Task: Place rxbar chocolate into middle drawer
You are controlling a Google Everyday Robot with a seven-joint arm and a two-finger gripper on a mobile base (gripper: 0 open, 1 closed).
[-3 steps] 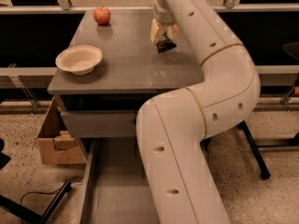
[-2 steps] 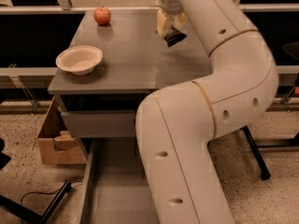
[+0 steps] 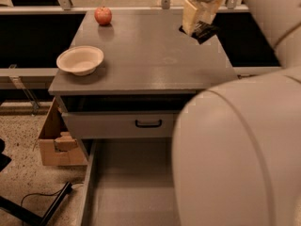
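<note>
gripper [image 3: 197,23] clamped on rxbar chocolate [image 3: 205,32] over far right of cabinet top [image 3: 141,55]; clear front edge, then lower into middle drawer [image 3: 127,187]

Bulky cream-white arm [image 3: 235,164], smooth rounded segments, seemingly tan jaws at top

One camera, set high, looking steeply down over the cabinet top [image 3: 150,55] and the open middle drawer [image 3: 131,187] below it. The robot's own arm [image 3: 235,159] crowds the right foreground, very near the lens. Gripper [image 3: 200,25] sits farthest off at top edge, right of centre, clamped on rxbar chocolate [image 3: 203,32].
</note>
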